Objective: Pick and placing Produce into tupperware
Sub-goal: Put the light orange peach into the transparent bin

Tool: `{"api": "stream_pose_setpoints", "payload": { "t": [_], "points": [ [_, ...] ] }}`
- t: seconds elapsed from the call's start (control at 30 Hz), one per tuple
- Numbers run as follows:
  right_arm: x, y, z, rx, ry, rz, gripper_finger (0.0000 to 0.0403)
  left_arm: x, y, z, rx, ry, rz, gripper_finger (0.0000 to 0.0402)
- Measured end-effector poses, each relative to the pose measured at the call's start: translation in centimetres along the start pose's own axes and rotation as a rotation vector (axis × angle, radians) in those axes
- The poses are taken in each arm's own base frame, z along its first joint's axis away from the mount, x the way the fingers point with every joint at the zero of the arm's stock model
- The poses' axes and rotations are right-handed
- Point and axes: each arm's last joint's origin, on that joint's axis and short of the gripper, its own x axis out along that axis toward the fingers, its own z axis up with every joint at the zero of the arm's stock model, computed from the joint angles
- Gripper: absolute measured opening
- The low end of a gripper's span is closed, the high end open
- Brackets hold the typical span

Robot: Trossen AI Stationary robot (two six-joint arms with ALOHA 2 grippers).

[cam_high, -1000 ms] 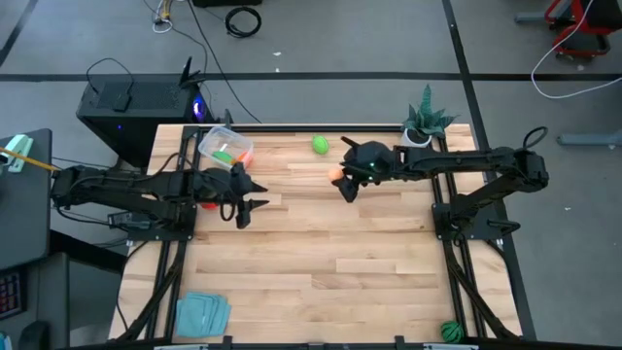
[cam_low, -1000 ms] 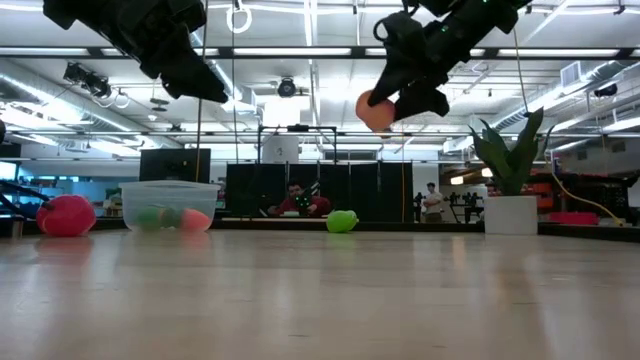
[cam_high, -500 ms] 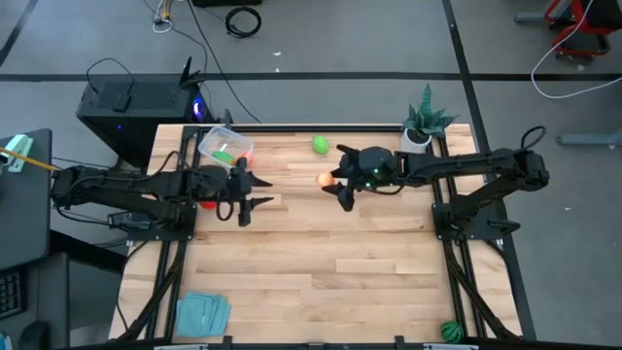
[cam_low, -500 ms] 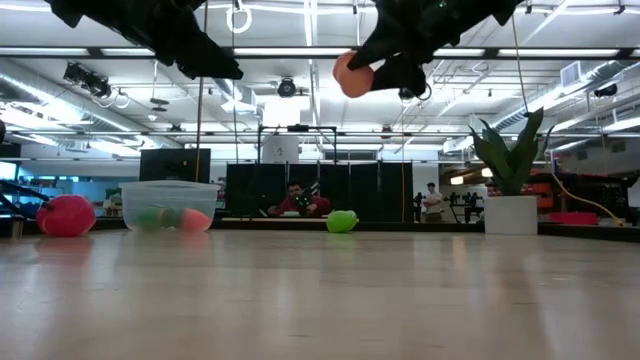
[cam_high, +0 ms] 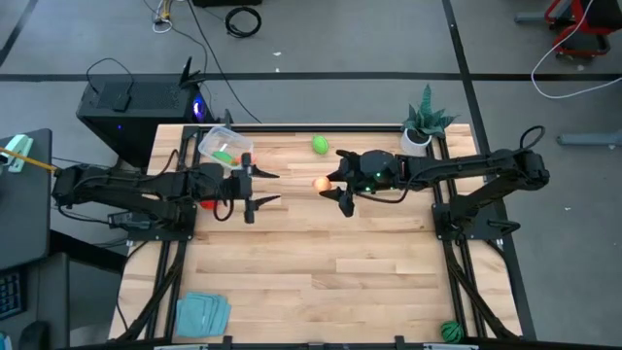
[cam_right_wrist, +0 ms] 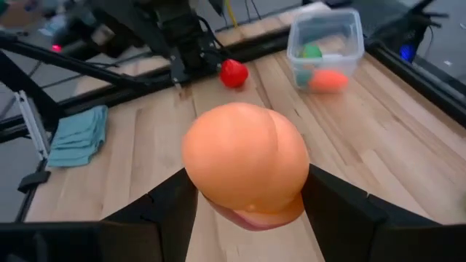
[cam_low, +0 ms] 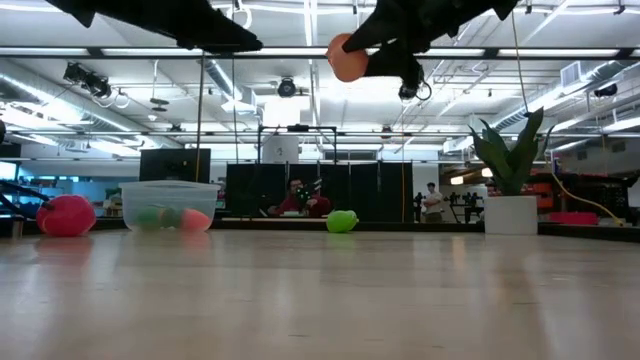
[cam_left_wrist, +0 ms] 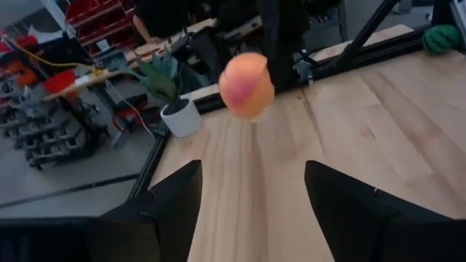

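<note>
The right tool (cam_high: 335,187) clenches an orange-pink fruit (cam_high: 322,183) high above the surface (cam_high: 321,253), apparently to pass it across, while the left tool (cam_high: 260,187) faces it with fingers spread, near the tub (cam_high: 225,146) already holding green and orange pieces.

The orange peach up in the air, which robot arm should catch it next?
The left. The right gripper holds the peach out above mid-table; the left gripper is open, facing it, and nearer the tupperware.
</note>
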Motion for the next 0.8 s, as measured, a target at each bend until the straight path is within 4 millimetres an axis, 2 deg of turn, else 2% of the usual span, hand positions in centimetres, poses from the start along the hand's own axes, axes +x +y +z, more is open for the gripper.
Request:
{"api": "stream_pose_setpoints", "payload": {
  "t": [0.23, 0.43, 0.8],
  "points": [
    [-0.1, 0.6, 0.8, -0.020, -0.063, 0.135, 0.0235, 2.4, -0.5, 0.1, 0.131, -0.080, 0.031, 0.0244],
    [-0.1, 0.7, 1.1, -0.025, -0.087, 0.167, 0.0235, 3.9, -0.8, 0.0, 0.124, -0.133, 0.052, 0.0249],
    [-0.1, 0.7, 1.1, -0.043, -0.094, 0.168, 0.0235, 4.5, -1.6, 0.1, 0.113, -0.178, 0.038, 0.0251]
  ]
}}
